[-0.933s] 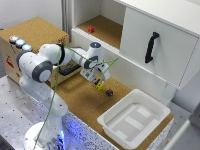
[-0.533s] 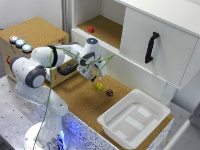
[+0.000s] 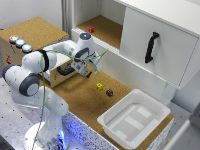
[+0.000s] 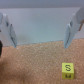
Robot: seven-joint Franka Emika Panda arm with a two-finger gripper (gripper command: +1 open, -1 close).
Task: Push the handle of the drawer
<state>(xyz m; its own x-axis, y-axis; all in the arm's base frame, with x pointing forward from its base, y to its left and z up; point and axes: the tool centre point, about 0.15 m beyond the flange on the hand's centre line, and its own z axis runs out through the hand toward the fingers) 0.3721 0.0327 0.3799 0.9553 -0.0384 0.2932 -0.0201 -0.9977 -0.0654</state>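
The white cabinet (image 3: 150, 40) occupied the scene from 12 to 3 o'clock in the exterior view, its large door carrying a long upright black handle (image 3: 151, 47). An open shelf sat at 12 o'clock with a small red object (image 3: 91, 29) on it.

The cork tabletop (image 3: 85, 100) ran diagonally from 10 o'clock toward 5 o'clock. At 5 o'clock a white tray (image 3: 134, 120) rested on it.

The arm (image 3: 40, 75) rose from its base at 7 o'clock and reached toward the centre.

The cork-surfaced box (image 3: 30, 35) stood at 10 o'clock, three round buttons (image 3: 19, 43) along its near top edge. The drawer (image 3: 62, 70) sat in the box's lower front, just beside the arm's wrist; how far out it stood could not be told. The handle (image 3: 65, 71) showed as a short black bar on the drawer front, close to the claw at its 9 o'clock side; contact could not be confirmed.

The claw (image 3: 89, 74) hung at centre above the cork. In the wrist view the claw (image 4: 41, 31) stood with its fingers (image 4: 9, 31) well apart, nothing between them.

A yellow cube (image 3: 99, 86) lay on the cork at the claw's 4 o'clock, and a dark cube (image 3: 109, 92) lay just beside it. The wrist view showed the yellow cube (image 4: 68, 69) marked with an S.
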